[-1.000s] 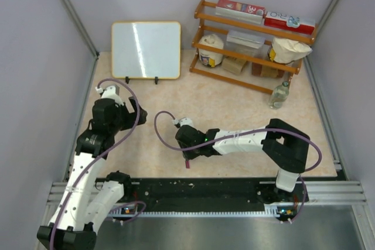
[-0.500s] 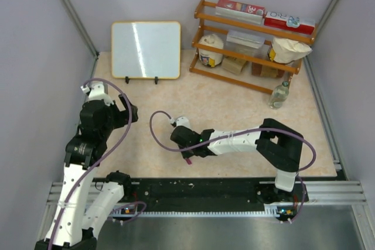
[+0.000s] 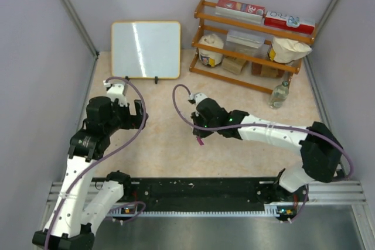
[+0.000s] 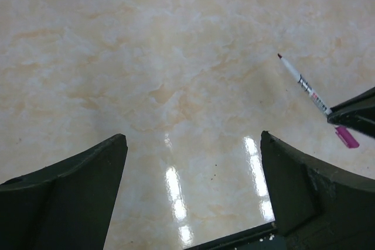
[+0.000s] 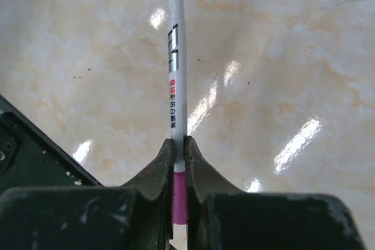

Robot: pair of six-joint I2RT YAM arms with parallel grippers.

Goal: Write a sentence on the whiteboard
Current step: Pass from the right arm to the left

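Note:
The whiteboard (image 3: 145, 50) stands upright at the back left on two black clip feet. Its surface is blank and no pink sentence shows on it. My right gripper (image 3: 203, 128) is shut on a white marker (image 5: 177, 74) with a pink rear end (image 3: 200, 140), held above the table's middle. In the right wrist view the fingertips (image 5: 179, 144) pinch the marker near its pink band. The marker (image 4: 304, 89) also shows in the left wrist view, with its dark red tip bare. My left gripper (image 3: 138, 115) is open and empty over the left of the table, jaws wide apart (image 4: 192, 144).
A wooden shelf rack (image 3: 252, 39) with red-and-white boxes, bags and a jar stands at the back right. A clear bottle (image 3: 280, 95) stands in front of its right end. A black rail (image 3: 199, 188) runs along the near edge. Walls close in on both sides.
My right gripper has carried the marker from the front of the table back and to the right. My left arm swung left and then back toward the middle.

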